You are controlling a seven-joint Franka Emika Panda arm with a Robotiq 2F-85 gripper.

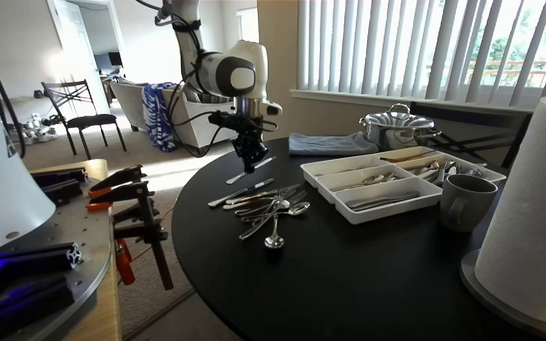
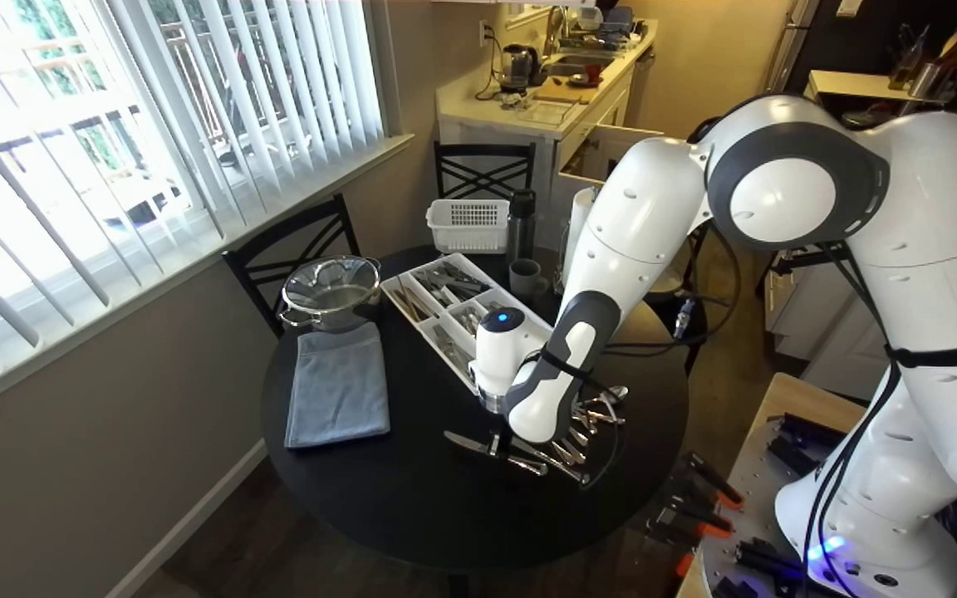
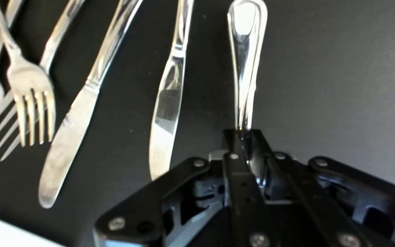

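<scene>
Knife (image 3: pixel 247 68) | jaws nearly together, gripping it mid-length | another knife (image 3: pixel 169 101) near, on black table (image 3: pixel 338 85)

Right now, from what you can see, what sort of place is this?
Probably someone's home, a dining spot near the kitchen: there's a round black table with loose cutlery on it, a kitchen counter beyond, and a pale sofa in the background.

a folded cloth (image 2: pixel 337 387) lies beside a steel pot (image 2: pixel 331 297), a grey mug (image 1: pixel 468 202) near paper towels (image 1: pixel 532 213).
</scene>
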